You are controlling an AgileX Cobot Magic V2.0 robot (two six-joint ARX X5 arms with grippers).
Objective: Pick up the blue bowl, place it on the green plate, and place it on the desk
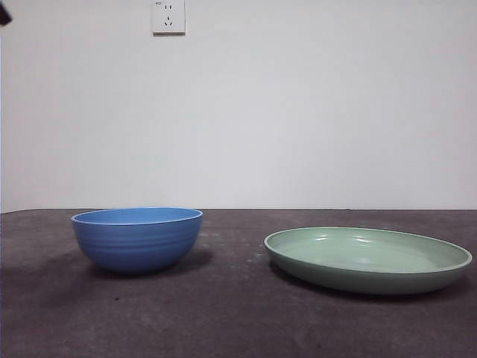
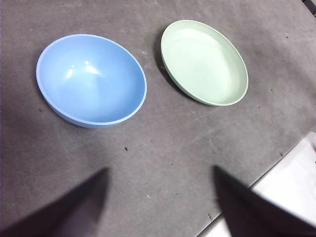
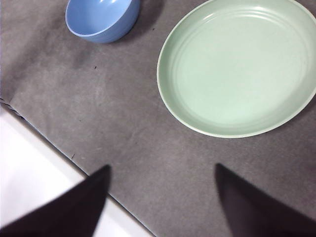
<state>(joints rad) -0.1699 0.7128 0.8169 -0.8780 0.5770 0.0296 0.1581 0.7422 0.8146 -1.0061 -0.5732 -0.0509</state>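
Bowl (image 1: 137,239) stands on the desk (image 1: 223,313), apart from the plate (image 1: 368,258), both untouched. Left gripper (image 2: 160,197) and right gripper (image 3: 162,197) hover spread wide, empty. Best to bring the left down over the bowl's rim and pinch the wall squarely.

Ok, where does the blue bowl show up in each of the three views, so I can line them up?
Front view: the blue bowl stands left of centre on the desk.
Left wrist view: blue bowl in the upper left part of the picture, seen from above, empty.
Right wrist view: blue bowl at the top edge, partly cut off.
Shared landmark: the green plate, beside the bowl and apart from it in all three.
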